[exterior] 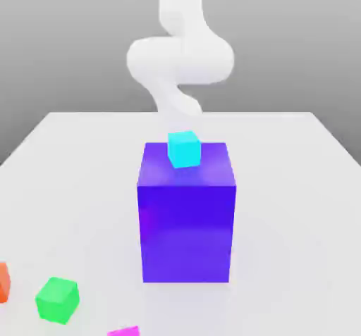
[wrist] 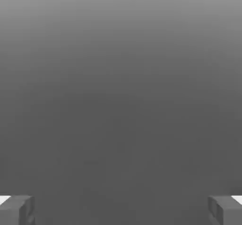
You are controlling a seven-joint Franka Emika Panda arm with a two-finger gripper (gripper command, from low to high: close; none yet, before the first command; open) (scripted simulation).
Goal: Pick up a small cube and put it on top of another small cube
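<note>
hand view: the gripper (wrist: pixel 121 210) is spread wide, fingertips (wrist: pixel 16 210) far apart with nothing between them. in the exterior view the small cyan cube (exterior: pixel 124 331) lies on top of the blue block, in front of the arm (exterior: pixel 180 60)

Exterior view: magenta cube (exterior: pixel 124 331) at 7 o'clock cut by the frame edge; orange cube (exterior: pixel 3 282) at 8 o'clock likewise; arm's (exterior: pixel 180 56) lower end hidden behind blue block (exterior: pixel 186 222).
</note>
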